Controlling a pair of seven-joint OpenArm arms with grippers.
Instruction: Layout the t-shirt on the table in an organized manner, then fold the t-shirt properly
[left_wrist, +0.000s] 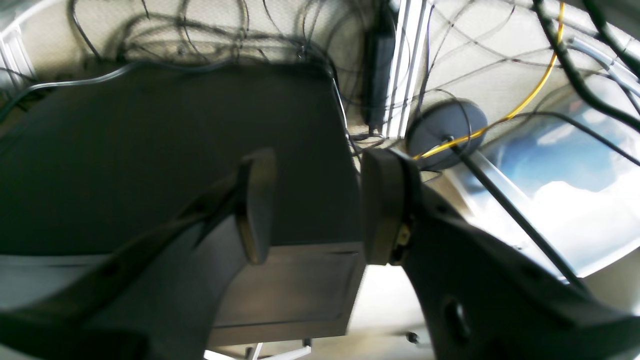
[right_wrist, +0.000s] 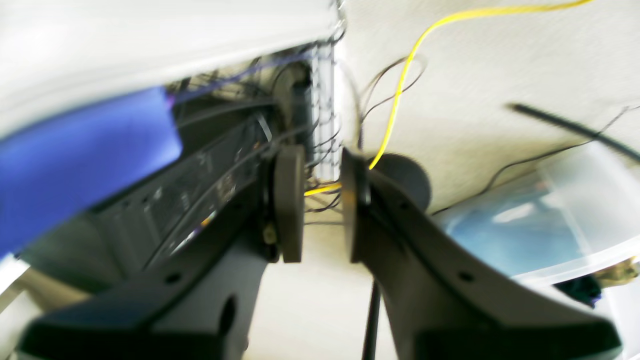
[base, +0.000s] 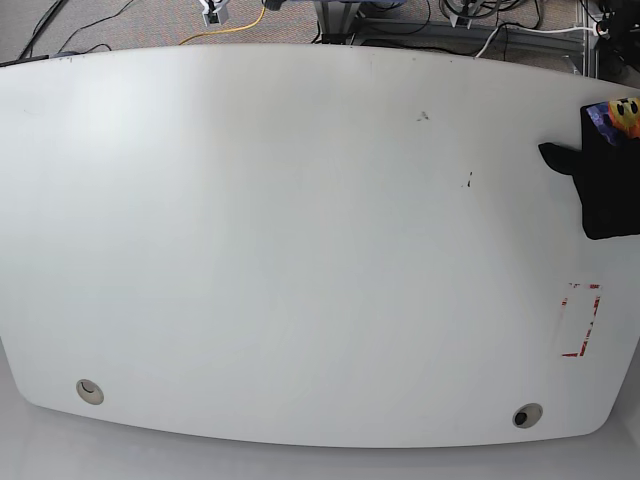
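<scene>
The black t-shirt (base: 608, 190) lies bunched at the far right edge of the white table (base: 300, 220), partly cut off by the frame, its colourful print (base: 620, 115) facing up. Neither arm shows in the base view. In the left wrist view my left gripper (left_wrist: 315, 205) stands open with nothing between its pads, facing a dark box and the floor. The right wrist view shows my right gripper (right_wrist: 322, 210) with a narrow gap between its jaws and nothing in it, looking at cables and floor. Neither wrist view shows the t-shirt.
A red-outlined rectangle (base: 580, 320) marks the table's right side. Two round metal fittings (base: 90, 391) (base: 527, 415) sit near its front edge. Off the table lie a dark box (left_wrist: 165, 155), a yellow cable (right_wrist: 400, 85), tangled black wires and a clear plastic bin (right_wrist: 540, 215).
</scene>
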